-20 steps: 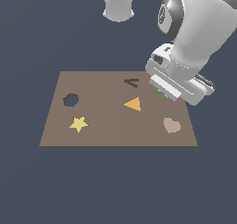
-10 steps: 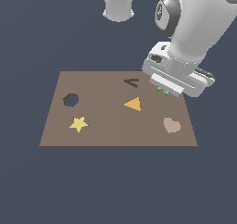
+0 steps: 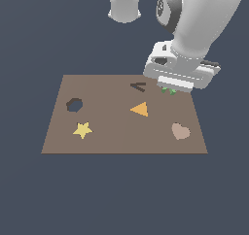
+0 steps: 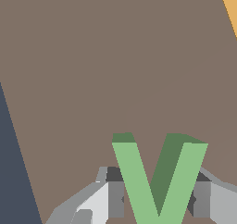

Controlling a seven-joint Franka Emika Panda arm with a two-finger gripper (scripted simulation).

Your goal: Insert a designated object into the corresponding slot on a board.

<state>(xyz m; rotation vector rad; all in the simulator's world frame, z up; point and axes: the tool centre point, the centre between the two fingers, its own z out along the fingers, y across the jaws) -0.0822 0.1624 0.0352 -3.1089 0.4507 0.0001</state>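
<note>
The gripper (image 4: 157,200) pinches the green V piece (image 4: 159,177) near the V-shaped slot (image 3: 138,87) in the brown board (image 3: 121,137), and a crooked drop could jam it on the edge.

My white arm's angled down over the far right side, wrist tilted, and my grey two-finger gripper (image 4: 157,200) is clamped on the green V-shaped piece (image 4: 157,177).

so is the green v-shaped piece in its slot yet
Not yet: the green V-shaped piece sits between the jaws, while the dark V-shaped slot on the brown board shows empty.
</note>
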